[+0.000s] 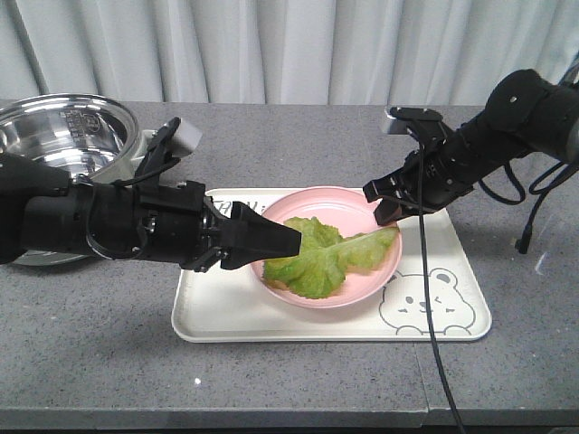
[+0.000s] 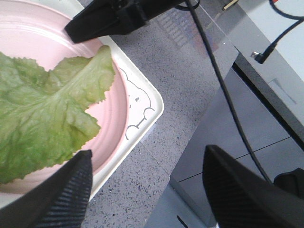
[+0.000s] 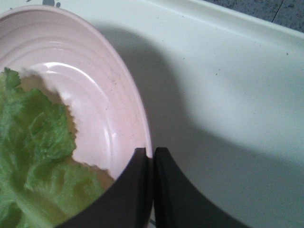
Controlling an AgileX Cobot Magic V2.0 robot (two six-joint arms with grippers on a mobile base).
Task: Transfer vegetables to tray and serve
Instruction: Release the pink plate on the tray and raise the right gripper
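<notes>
A steel pot stands at the upper left on the surface. Left of centre, the left claw hangs wide open and empty, its tips at the edge of the lettuce. The lettuce lies mid-frame in a pink plate, which sits on the tray. At the plate's right rim the right claw is closed; whether it pinches the rim is unclear. The step is probably setting the plate of lettuce in place on the tray. Next, the right claw must open and draw away.
</notes>
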